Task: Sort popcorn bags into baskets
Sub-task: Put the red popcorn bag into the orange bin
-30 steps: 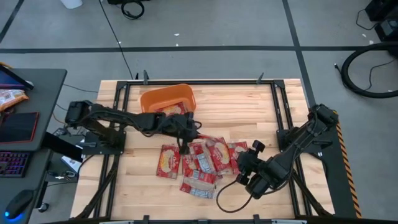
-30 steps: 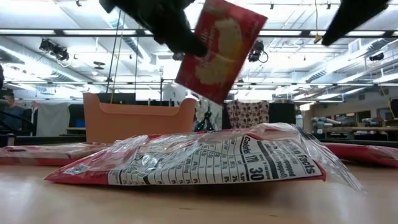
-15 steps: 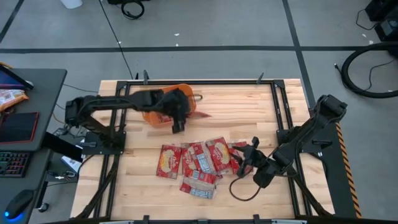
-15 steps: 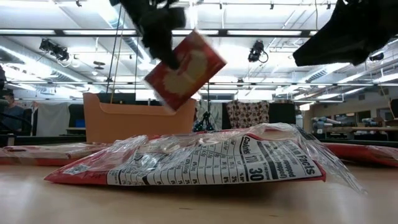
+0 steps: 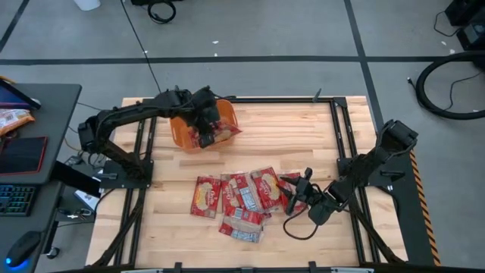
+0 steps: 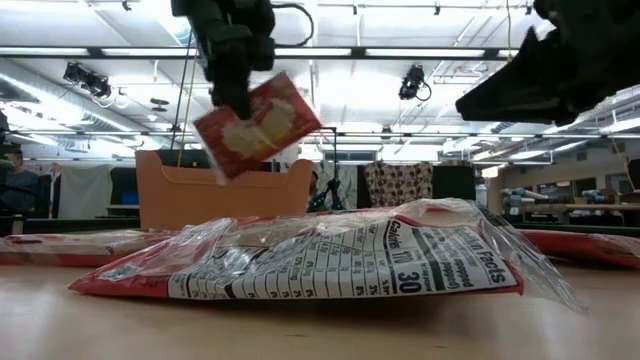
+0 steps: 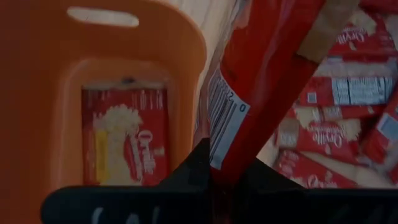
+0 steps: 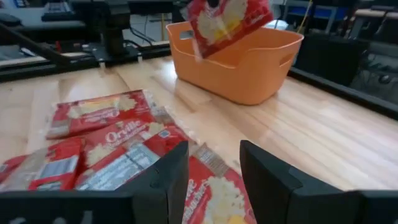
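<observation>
The orange tub stands on the table's far left part; one red popcorn bag lies flat inside it. My left gripper is above the tub, shut on another red bag, which also shows in the low view. Several more bags lie overlapping in a pile near the table's middle and near edge. One of them, nutrition label up, lies closest to the low camera. My right gripper is open at the pile's right end, fingers apart well above a bag. My left gripper pinches the red bag between its two fingers by one long side, coming from above. The bag hangs below the fingers, tilted, lifted clear over the tub's right-hand wall. One end points toward the table's right.
Black frame rails run along the table's sides. A dark cable loop lies by my right gripper. Bare wood stretches right of the tub. A desk with a keyboard stands left of the table.
My left gripper has carried the red bag from above the pile toward the far edge and left, and it now hangs over the tub; the bag has swung and tilted on the way. My right gripper has moved a little left toward the pile's right end, still open.
</observation>
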Available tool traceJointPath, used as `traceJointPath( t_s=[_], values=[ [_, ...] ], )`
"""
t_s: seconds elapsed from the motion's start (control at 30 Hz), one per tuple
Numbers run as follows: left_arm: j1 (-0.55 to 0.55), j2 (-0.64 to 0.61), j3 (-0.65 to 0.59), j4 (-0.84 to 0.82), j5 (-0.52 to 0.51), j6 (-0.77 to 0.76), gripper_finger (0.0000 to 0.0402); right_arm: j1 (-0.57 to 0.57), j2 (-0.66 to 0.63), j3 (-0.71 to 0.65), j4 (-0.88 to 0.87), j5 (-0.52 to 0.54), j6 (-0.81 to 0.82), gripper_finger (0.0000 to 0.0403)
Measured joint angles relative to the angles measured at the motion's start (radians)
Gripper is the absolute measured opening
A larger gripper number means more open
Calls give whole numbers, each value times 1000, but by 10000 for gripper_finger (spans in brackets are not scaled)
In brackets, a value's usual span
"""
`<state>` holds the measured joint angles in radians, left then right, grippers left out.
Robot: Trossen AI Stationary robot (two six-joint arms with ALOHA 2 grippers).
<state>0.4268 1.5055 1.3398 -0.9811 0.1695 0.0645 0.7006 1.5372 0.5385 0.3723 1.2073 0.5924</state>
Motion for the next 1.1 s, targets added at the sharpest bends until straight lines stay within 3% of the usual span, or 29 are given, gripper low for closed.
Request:
traceJointPath(
  t_s=[0.07,0.23,0.4,0.63,0.7,0.87,1.1],
  values=[
    [10,0,36,-61,0,15,31,-20,0,0,41,-30,-17,148],
    [45,-1,99,-121,-58,33,31,-37,0,0,77,-237,-16,147],
    [97,19,98,-124,-86,68,31,-37,0,0,86,-233,-38,147],
    [145,154,94,-146,-96,103,33,-37,0,0,91,-233,-84,147],
    [141,190,93,-150,-144,122,39,-37,0,0,99,-233,-112,147],
    [141,240,93,-178,-296,146,90,-37,-1,0,130,-233,-215,147],
    [110,232,144,-191,-435,183,168,-88,-37,0,133,-240,-354,147]
  ],
)
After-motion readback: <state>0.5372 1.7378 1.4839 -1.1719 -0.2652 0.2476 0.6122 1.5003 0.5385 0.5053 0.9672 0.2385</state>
